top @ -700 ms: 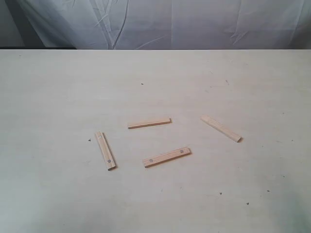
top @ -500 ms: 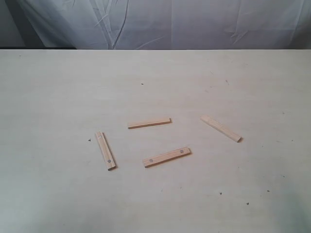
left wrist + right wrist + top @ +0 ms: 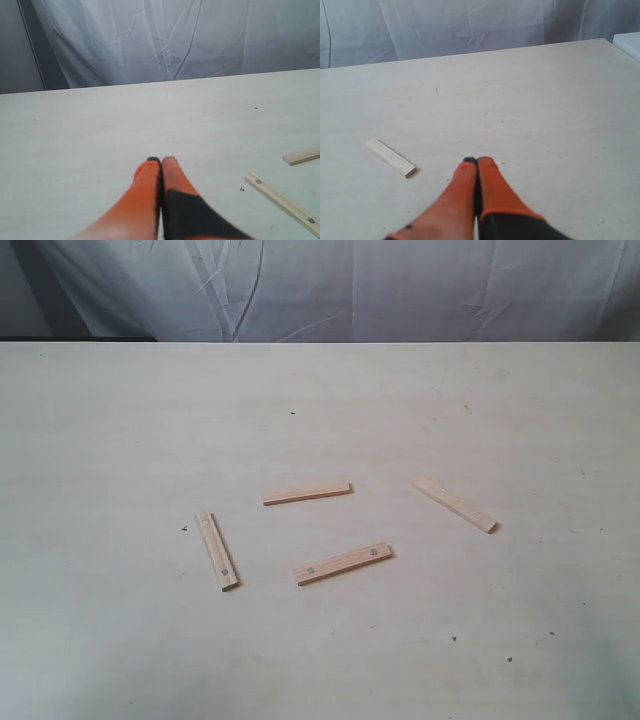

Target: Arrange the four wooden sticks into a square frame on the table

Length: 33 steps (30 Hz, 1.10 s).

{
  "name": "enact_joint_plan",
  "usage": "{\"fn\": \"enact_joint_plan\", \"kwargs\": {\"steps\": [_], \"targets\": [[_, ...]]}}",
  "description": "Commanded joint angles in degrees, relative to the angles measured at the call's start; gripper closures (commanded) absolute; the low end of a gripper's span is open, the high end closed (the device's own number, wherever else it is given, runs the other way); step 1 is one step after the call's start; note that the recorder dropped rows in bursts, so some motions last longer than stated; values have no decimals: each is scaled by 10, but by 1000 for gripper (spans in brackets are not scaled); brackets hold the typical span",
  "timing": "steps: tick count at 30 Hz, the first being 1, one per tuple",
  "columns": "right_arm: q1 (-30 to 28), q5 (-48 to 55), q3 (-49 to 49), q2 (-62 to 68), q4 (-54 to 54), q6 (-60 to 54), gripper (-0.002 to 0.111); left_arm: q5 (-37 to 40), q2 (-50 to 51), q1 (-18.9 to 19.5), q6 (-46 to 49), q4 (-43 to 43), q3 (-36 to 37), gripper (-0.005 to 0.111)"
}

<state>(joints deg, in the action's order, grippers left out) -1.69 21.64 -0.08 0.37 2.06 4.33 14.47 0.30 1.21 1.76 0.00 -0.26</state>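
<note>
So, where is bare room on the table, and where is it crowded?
Bare: the table strip between the curtain and the far middle stick; also outside the left stick and the right stick. Crowded: the centre, around the near middle stick.

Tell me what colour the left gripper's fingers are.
The fingers are orange, one with a black patch; the left wrist view shows it best.

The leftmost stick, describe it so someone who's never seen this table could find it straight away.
On the pale table, near the middle, the leftmost stick lies apart from three others. It alone points almost straight away from the camera; the others lie more crosswise.
</note>
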Motion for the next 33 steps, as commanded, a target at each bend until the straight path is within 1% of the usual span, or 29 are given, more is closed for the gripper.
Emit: {"fn": "enact_joint_plan", "kwargs": {"steps": [1,11,13,22,28,31,33], "targets": [[-3,-6,1,-4,1,-3,109,-8,-3,-4,-3,0,3,107],[-3,-8,1,-4,0,-3,109,-8,-3,-4,-3,0,3,107],[-3,-8,1,-4,0,-3,109,-17,-3,-4,-3,15,3,107],[-3,-7,1,-4,2,-3,109,-133,-3,-4,-3,11,3,107],[-3,-7,1,-4,2,-3,109,-272,-3,-4,-3,11,3,107],[-3,-7,1,-4,2,-3,109,-289,-3,-4,-3,11,3,107],[-3,-7,1,-4,2,-3,109,-313,-3,-4,-4,9,3,107]]}}
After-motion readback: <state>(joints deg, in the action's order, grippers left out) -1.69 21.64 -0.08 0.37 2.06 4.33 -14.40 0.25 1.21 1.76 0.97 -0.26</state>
